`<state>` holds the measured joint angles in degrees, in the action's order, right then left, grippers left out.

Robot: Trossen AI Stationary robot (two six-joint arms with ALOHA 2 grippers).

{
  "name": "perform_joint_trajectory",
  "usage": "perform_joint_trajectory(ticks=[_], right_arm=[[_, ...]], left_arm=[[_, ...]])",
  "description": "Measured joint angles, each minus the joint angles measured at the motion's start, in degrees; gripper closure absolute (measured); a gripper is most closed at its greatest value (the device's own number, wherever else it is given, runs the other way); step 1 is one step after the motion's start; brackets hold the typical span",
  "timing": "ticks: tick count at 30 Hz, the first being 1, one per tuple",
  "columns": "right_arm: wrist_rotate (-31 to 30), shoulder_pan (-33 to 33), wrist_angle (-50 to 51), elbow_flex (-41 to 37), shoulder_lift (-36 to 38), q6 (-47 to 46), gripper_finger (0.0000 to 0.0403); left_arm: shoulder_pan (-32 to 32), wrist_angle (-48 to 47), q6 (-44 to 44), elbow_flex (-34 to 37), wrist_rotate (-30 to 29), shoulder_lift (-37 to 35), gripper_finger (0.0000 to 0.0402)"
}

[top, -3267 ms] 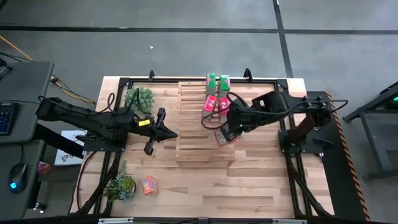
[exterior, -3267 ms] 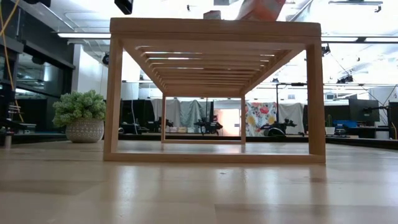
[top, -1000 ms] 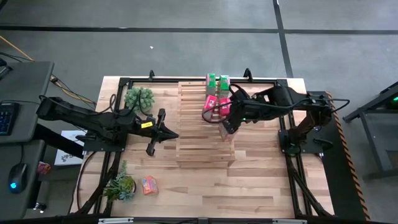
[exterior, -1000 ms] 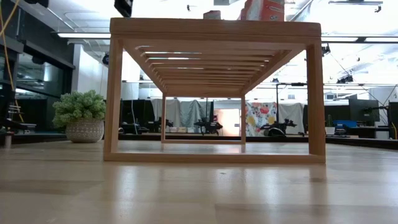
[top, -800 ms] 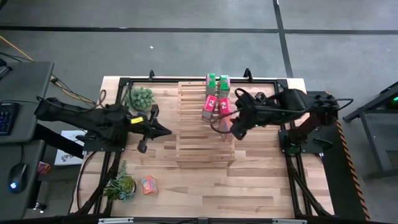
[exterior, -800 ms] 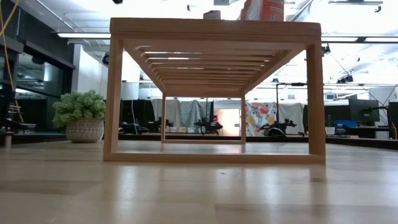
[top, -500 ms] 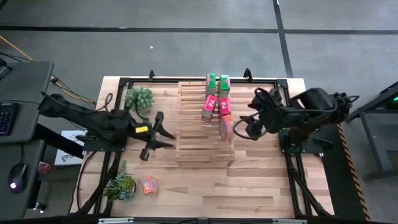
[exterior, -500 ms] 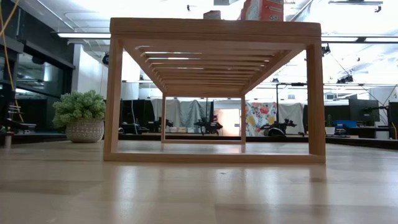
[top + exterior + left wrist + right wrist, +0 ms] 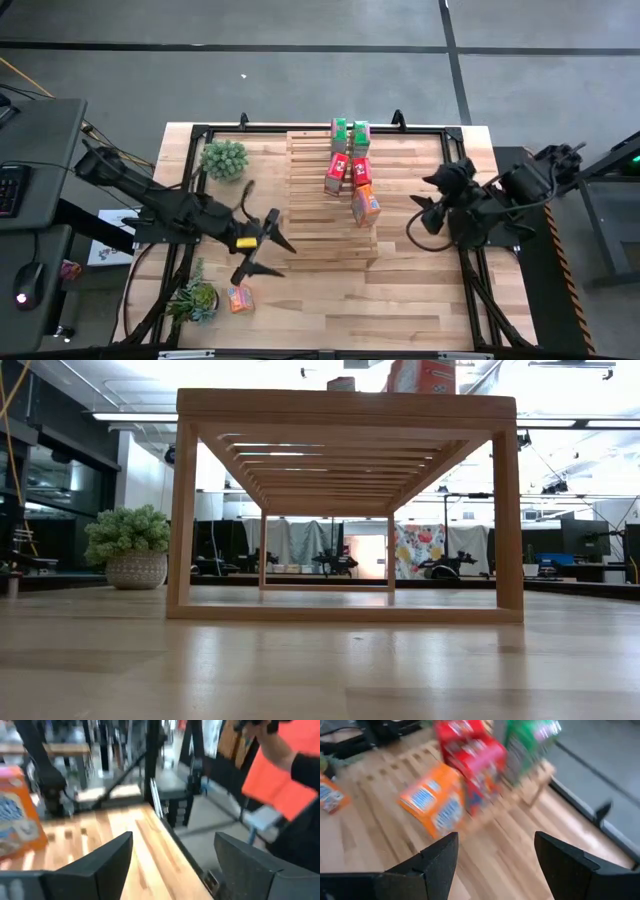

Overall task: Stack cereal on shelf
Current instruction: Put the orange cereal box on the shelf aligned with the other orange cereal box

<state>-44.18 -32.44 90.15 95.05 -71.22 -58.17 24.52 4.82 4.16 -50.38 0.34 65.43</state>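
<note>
Since five of the six cereal boxes were already up on the shelf, the one that mattered was the last orange box, lying flat on the tabletop near the front-left corner, just beside a little potted plant.

On the rack, the two green boxes stood at the back edge, the two red-pink ones right in front of them, and the other orange box next in that line, all along the shelf's right side. From the low camera I could only catch the lower parts of boxes showing over the top slat.

My left claw hung with its fingers spread open and nothing in them, just off the shelf's front-left corner. The loose box lay close by, a bit toward the front edge of the tabletop and slightly to the left. Its long axis looked to run roughly front to back, tilted a little, though it was small from above so I wouldn't swear to that.

My right claw was open and empty too, parked off the shelf's right side, with the whole rack between it and that box. So my guess was that the left arm was the obvious one for the pickup.
</note>
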Motion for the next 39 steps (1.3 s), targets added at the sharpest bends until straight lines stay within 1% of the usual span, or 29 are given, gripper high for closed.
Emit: perform_joint_trajectory(ticks=[3,5,9,12,14,17,21,27,32,35,39], right_arm=[[-0.18,-1.05,-0.39,-8.73,5.37,-8.54,0.0148],[0.03,-1.62,-1.74,-13.43,8.02,-11.92,0.0148],[0.17,-2.62,-6.39,-20.31,11.66,-13.82,0.0148],[0.24,-2.98,-9.51,-23.55,12.80,-13.55,0.0148],[0.68,-2.98,-10.58,-24.74,12.89,-13.51,0.0148],[2.26,-2.98,-11.21,-25.75,12.72,-13.43,0.0148],[2.62,-2.98,-11.98,-26.45,12.54,-13.63,0.0148],[2.39,-2.98,-12.70,-26.54,12.30,-13.85,0.0148],[2.21,-2.98,-13.60,-26.54,12.30,-13.86,0.0148],[2.23,-2.98,-13.90,-26.54,12.28,-13.84,0.0148],[1.81,-2.98,-13.86,-26.54,12.28,-13.78,0.0148]], left_arm=[[4.30,-14.32,1.67,-8.58,-4.34,3.21,0.0120],[8.19,-24.41,4.21,-14.82,-9.14,6.43,0.0118],[16.65,-42.62,9.28,-26.12,-18.18,15.02,0.0117],[21.96,-56.72,11.07,-32.67,-23.19,21.92,0.0117],[24.81,-65.49,11.49,-35.47,-24.35,26.15,0.0117],[28.10,-73.97,12.89,-37.56,-23.60,31.55,0.0117],[30.79,-78.64,13.28,-39.79,-19.92,36.73,0.0117],[31.60,-79.51,12.59,-41.83,-14.32,40.38,0.0117],[31.32,-84.19,9.20,-41.47,-14.17,41.15,0.0117],[30.91,-84.25,6.38,-40.85,-14.17,41.22,0.0117],[30.25,-84.09,0.34,-40.17,-14.95,41.20,0.0117]])
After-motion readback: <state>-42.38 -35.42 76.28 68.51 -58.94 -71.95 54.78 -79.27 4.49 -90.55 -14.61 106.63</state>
